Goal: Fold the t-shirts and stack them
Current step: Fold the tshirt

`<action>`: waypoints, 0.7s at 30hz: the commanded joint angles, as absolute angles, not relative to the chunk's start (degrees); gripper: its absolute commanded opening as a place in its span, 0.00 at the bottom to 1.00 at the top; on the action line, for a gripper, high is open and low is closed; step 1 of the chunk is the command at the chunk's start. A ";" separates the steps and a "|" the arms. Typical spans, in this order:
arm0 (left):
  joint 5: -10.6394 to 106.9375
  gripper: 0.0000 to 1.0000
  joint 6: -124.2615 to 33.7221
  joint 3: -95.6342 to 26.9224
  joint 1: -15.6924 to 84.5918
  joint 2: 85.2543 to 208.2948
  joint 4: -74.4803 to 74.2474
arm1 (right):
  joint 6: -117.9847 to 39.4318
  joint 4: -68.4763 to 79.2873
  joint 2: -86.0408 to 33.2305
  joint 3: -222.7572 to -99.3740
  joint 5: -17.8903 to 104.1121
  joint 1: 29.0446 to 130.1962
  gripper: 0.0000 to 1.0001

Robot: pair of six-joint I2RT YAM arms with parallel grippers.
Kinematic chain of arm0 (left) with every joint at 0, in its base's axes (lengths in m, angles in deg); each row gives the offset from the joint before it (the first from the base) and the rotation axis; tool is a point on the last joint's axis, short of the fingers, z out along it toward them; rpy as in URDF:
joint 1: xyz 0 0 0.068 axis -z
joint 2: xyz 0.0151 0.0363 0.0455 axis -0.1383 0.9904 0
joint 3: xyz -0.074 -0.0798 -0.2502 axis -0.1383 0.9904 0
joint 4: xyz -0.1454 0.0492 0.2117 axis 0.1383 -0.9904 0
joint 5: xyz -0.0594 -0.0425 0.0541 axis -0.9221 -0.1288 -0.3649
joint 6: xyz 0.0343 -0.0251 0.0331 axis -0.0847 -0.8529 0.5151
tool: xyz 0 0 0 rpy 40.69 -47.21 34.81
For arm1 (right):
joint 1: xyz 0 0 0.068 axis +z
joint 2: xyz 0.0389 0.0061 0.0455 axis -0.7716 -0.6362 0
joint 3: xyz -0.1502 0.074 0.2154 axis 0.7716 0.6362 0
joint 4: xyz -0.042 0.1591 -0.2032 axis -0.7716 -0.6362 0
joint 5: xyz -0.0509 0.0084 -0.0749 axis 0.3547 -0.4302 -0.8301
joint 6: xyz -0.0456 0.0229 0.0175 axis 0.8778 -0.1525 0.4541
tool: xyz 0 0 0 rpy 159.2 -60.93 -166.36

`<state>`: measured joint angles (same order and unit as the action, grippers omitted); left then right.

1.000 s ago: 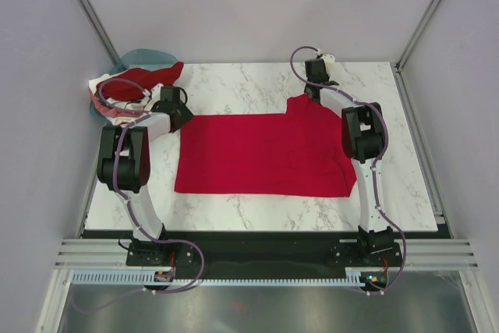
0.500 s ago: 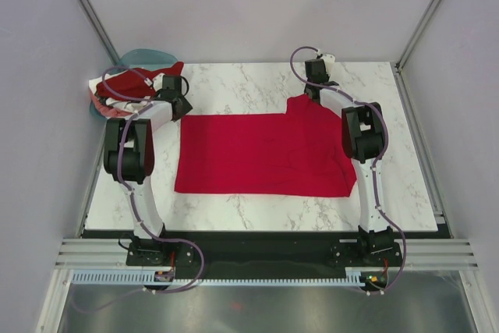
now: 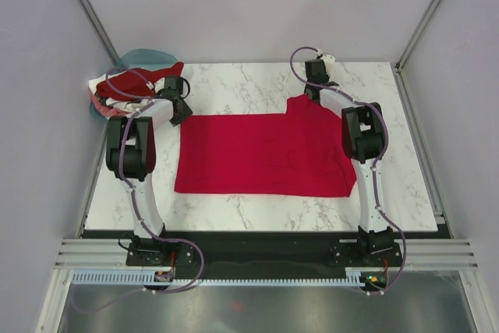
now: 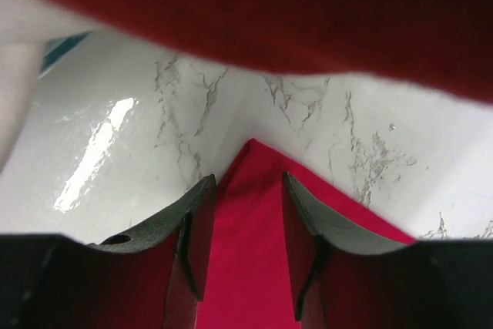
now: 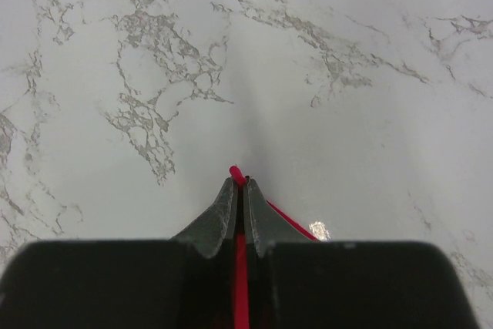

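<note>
Top view: the crimson t-shirt [image 3: 265,154] lies spread flat at the middle of the marble table [image 3: 234,208]. The other t-shirts [image 3: 125,87] are heaped at the far left corner, over a teal basin [image 3: 144,56].

Left wrist view: the left gripper [image 4: 245,225] has its fingers apart, and the crimson shirt's pointed corner shows between them.

Right wrist view: the right gripper [image 5: 239,202] is pinched together on a thin edge of crimson cloth.
</note>
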<state>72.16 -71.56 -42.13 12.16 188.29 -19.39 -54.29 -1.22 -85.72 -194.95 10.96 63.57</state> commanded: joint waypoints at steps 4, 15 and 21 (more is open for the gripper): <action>69.51 0.47 -71.84 -47.96 11.73 192.13 -24.02 | -54.79 -3.49 -83.75 -192.75 10.42 63.76 0.06; 72.40 0.02 -72.10 -44.37 11.90 188.80 -21.30 | -55.84 -2.44 -82.26 -191.16 10.24 63.24 0.00; 74.60 0.02 -72.01 -41.38 12.52 185.63 -18.31 | -58.12 -2.61 -79.45 -189.41 11.92 62.71 0.00</action>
